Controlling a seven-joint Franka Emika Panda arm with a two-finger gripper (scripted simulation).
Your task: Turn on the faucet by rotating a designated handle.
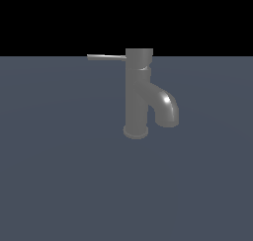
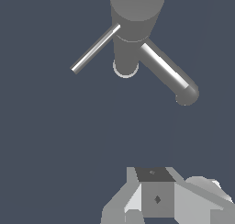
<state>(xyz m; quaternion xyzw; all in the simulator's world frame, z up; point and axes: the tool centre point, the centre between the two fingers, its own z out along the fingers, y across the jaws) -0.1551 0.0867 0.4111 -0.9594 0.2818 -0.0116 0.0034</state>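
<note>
— What do we see from the exterior view?

— We see the faucet (image 1: 137, 94) standing upright on a flat grey-blue floor (image 1: 59, 185), a little toward the exterior view's right of the middle. Its round base flange sits on the floor. The thick spout (image 1: 165, 106) curves down toward the exterior view's right. The handle (image 1: 106, 58), a thin straight rod, sticks out level from the top cap toward the exterior view's left.

— And do we see the arm there?

— No, only in the wrist view. There we look down on the faucet (image 2: 133, 16), with the handle (image 2: 95, 49) and the spout (image 2: 167, 74) pointing to different sides. The gripper (image 2: 156, 200) shows only as pale grey blocks at the picture's edge, well apart from the faucet and touching nothing.

— Are the jaws spread or pressed together?

— We cannot tell; the fingertips are not visible.
</note>
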